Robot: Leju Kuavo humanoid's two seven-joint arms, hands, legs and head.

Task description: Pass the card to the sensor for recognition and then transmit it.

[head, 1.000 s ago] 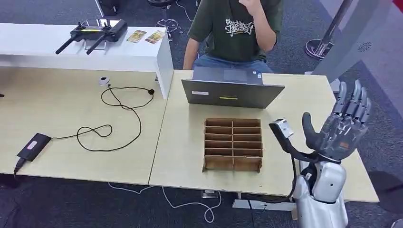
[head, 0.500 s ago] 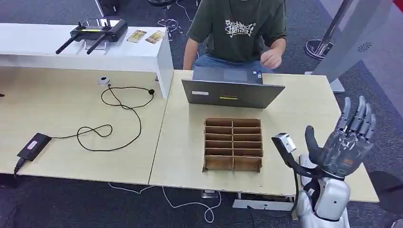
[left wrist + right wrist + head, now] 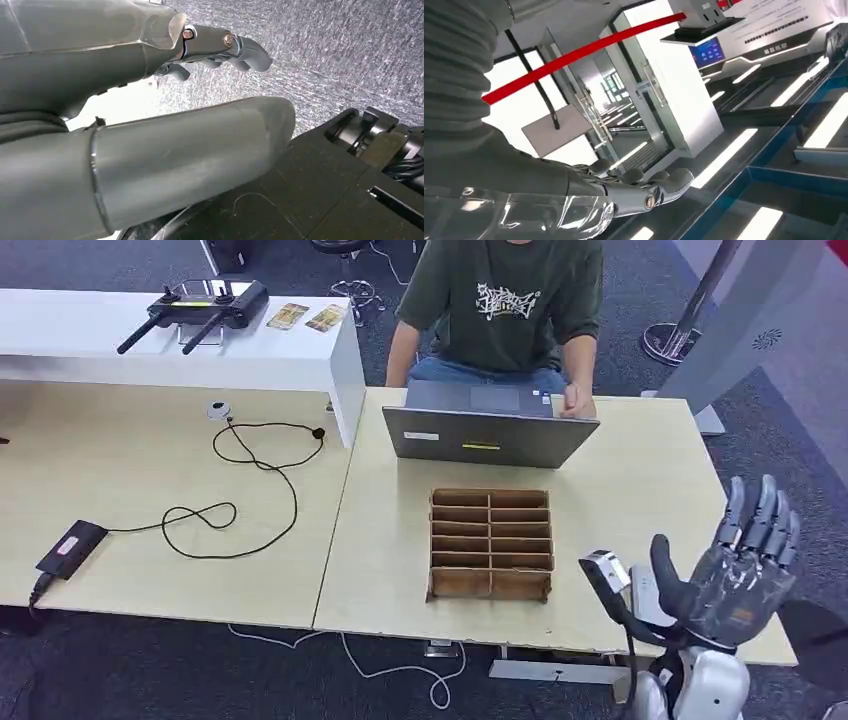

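Divided box (image 3: 491,544) on the table (image 3: 400,570), laptop (image 3: 488,433) behind it, right robot hand (image 3: 735,570) right of box

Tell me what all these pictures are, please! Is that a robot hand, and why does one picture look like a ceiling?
Yes, that is a robot's hand. The robot has a camera up high and one at each wrist, so you get three pictures of the same moment.

The high camera looks down at a wooden table. At the lower right is the robot's right hand, raised with its fingers spread and holding nothing. On the table lie a brown cardboard tray with little compartments, a grey laptop and a black cable. A person in a green shirt sits behind the laptop. Two small cards lie on a white shelf.

The right wrist camera points upward past that hand, so you see ceiling lights.

The left wrist camera shows the left hand hanging above grey carpet, holding nothing.
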